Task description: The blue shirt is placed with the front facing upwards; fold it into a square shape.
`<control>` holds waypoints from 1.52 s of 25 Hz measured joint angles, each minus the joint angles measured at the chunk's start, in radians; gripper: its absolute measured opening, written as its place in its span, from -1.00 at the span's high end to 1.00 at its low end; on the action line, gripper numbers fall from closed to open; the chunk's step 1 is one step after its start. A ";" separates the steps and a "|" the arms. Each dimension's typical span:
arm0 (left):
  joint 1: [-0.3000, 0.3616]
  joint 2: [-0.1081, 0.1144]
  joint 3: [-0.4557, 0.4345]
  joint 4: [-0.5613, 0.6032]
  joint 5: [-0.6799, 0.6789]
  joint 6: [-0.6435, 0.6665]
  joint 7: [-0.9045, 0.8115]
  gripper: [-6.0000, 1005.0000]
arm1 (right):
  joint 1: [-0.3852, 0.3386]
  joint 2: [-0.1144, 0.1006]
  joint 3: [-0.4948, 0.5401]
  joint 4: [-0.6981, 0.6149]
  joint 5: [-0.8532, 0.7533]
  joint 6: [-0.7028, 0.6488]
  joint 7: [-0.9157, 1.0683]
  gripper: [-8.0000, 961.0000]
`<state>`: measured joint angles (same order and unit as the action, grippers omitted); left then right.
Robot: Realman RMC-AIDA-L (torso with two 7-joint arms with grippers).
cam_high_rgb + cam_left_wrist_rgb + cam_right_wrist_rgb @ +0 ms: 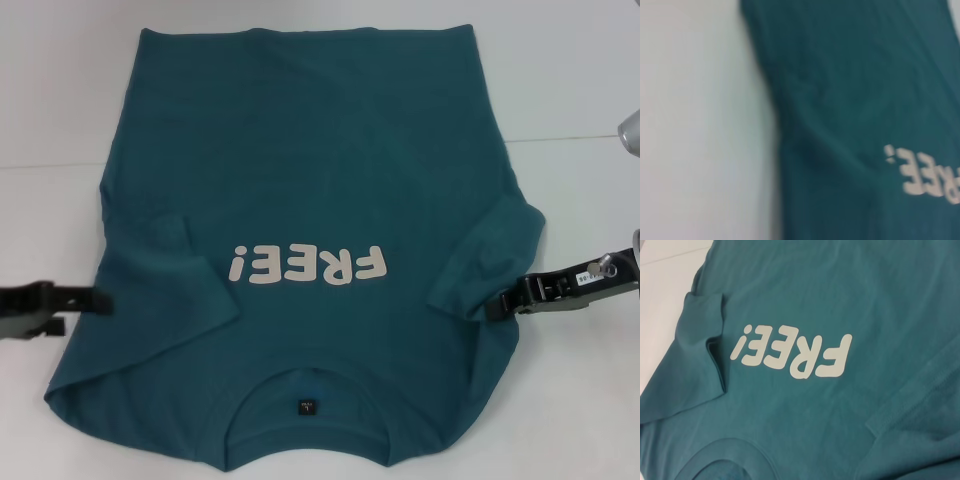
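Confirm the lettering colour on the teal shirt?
Cream "FREE!" lettering on the teal-blue cotton T-shirt; clearest in the right wrist view.

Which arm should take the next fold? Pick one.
Right, marginally. The right gripper already sits at the folded-in sleeve on the shirt; the left gripper is at the opposite edge, about as close, so both could work together.

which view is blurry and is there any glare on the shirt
Left wrist view: smeared throughout, the blue shirt and its lettering soft-edged. Right wrist view: sharp, the lettering crisp, sleeve folds softly shaded. Head view: clear, even light, no glare on the shirt; the left gripper and right gripper sit at its sleeves.
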<state>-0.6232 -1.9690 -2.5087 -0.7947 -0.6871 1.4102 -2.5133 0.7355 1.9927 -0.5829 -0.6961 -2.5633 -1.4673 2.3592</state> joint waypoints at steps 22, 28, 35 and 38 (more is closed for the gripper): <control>-0.031 0.042 0.002 0.039 0.165 0.094 -0.025 -0.59 | 0.001 0.001 0.000 0.005 0.000 0.002 -0.008 0.91; -0.039 0.045 0.002 0.039 0.202 0.117 -0.025 -0.58 | 0.001 0.001 0.000 0.004 0.000 0.002 -0.009 0.91; -0.045 0.047 0.002 0.063 0.214 0.117 -0.025 -0.57 | 0.003 0.001 0.000 0.004 0.000 0.000 -0.009 0.91; -0.053 0.047 0.002 0.081 0.215 0.114 -0.024 -0.56 | 0.003 0.001 0.000 0.001 0.000 -0.003 -0.009 0.91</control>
<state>-0.6758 -1.9219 -2.5065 -0.7138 -0.4725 1.5243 -2.5369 0.7389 1.9941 -0.5829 -0.6950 -2.5633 -1.4702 2.3500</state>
